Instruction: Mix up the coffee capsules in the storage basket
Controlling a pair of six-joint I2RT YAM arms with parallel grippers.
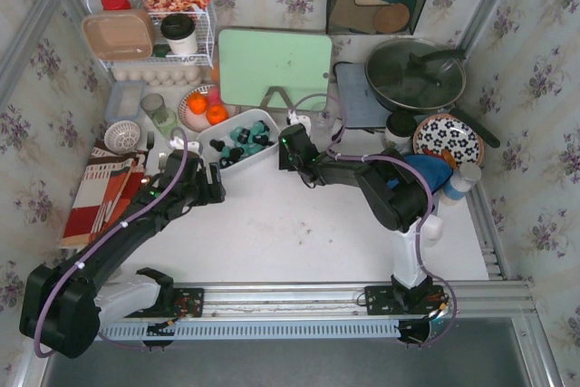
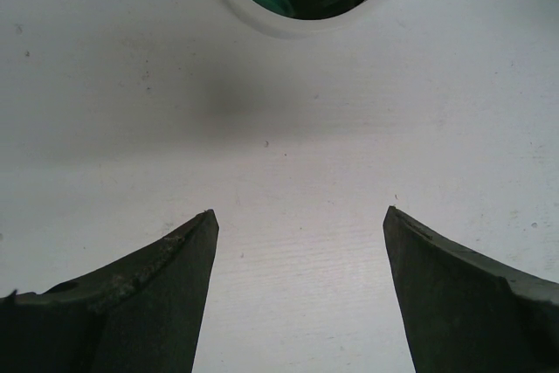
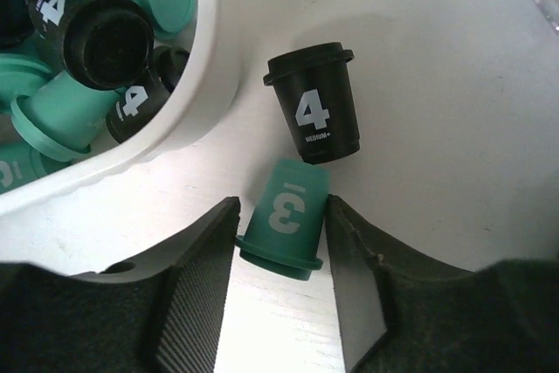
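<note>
The shallow white plastic storage basket (image 1: pixel 249 159), rectangular with rounded corners, is sitting on the white worktop (image 1: pixel 299 224) between the two grippers. The teal green and black tapered coffee capsules (image 1: pixel 240 138) are lying jumbled inside it, with the two colours interspersed and several showing white numerals.

Two more capsules are lying outside the basket, on the worktop just beside its rounded right end. The teal green capsule marked 3 (image 3: pixel 284 224) is lying on its side. The black capsule marked 4 (image 3: pixel 314 115) is lying just beyond it, touching it or very nearly so.

The right gripper (image 3: pixel 281 207) is reaching low over the worktop at that end of the basket. Its fingers are standing one on each side of the teal green capsule marked 3 and appear to be pressing against it, so the gripper is clamped on this capsule.

The left gripper (image 2: pixel 299 212) is hovering over bare worktop at the near left corner of the basket. Its fingers are standing wide apart and are holding nothing. The basket rim is showing at the top edge of the left wrist view.
</note>
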